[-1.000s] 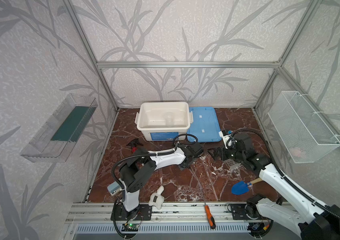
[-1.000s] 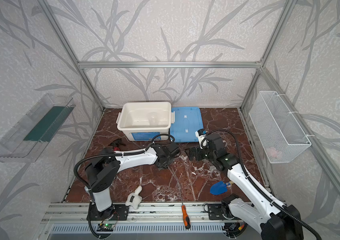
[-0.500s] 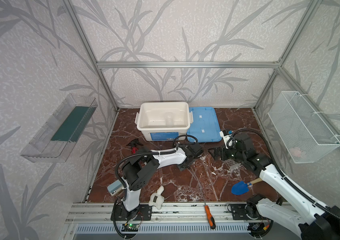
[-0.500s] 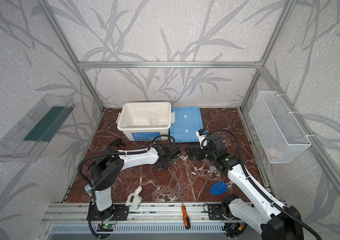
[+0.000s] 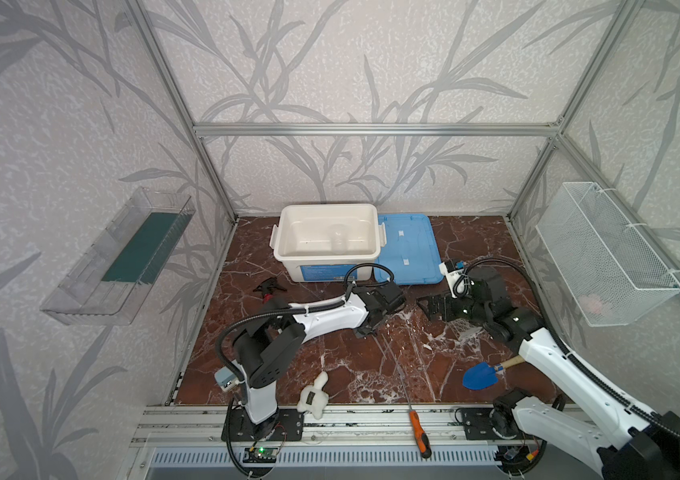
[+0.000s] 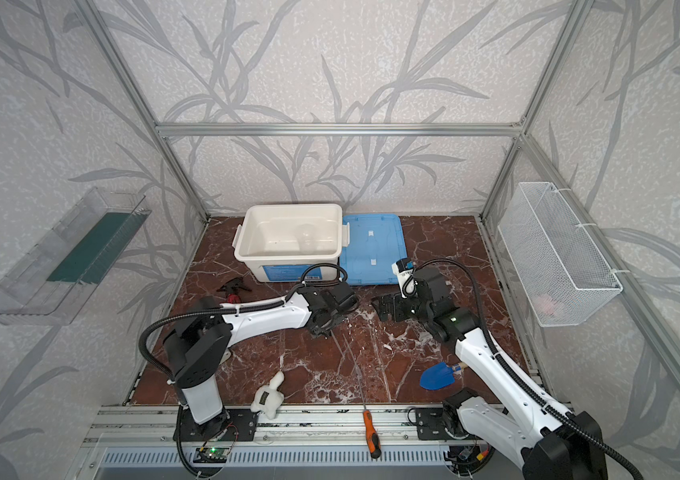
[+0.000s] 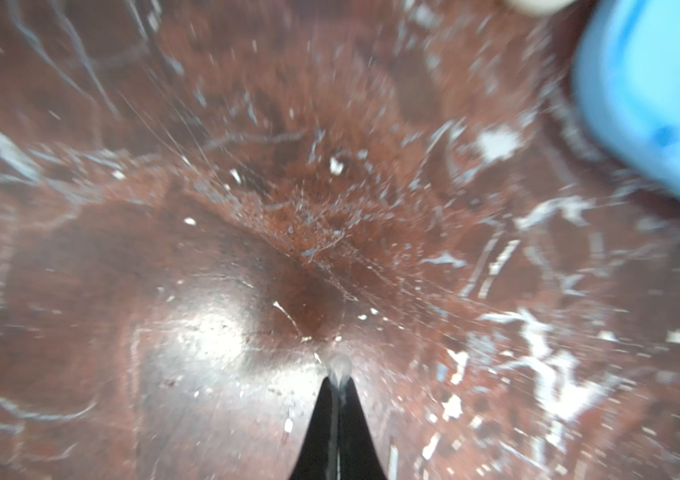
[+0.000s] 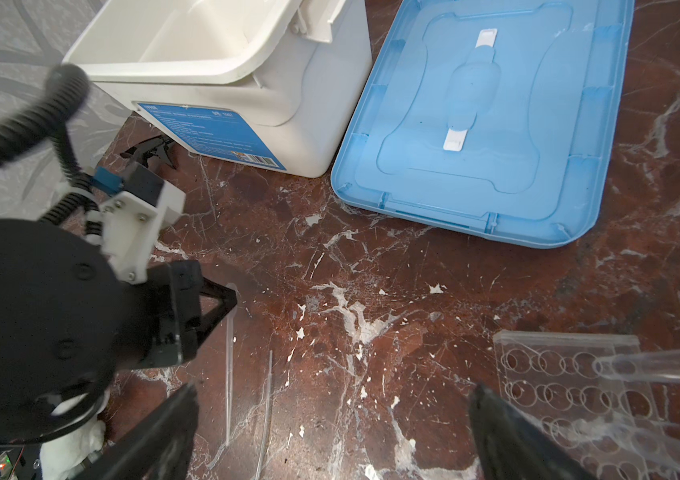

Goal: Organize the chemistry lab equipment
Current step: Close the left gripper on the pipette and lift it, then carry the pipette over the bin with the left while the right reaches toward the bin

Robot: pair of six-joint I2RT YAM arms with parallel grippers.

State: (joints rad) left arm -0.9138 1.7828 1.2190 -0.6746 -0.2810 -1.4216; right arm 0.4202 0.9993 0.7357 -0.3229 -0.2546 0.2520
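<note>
Nearest, an orange-handled screwdriver lies with its handle on the front rail and its shaft reaching onto the marble tabletop. A white soft toy sits at the tabletop's near edge on the left. A blue trowel lies on the right, just beside the right arm.

Further in, near the middle, the left end effector is low over the tabletop. Its jaws are pressed together on the far end of a thin clear rod. A second rod lies loose just beside the first.

The right end effector faces it from nearby, spread wide with nothing between its jaws. One of its fingers stands at the edge of the clear rack, which lies flat on the tabletop. A clear tube lies across the rack. Other tubes on it are too blurred to count.

Farthest back stands an open white bin with something clear and faint inside. A blue lid lies flat against its right side. A black-and-red spray head lies near the bin's front left corner.
</note>
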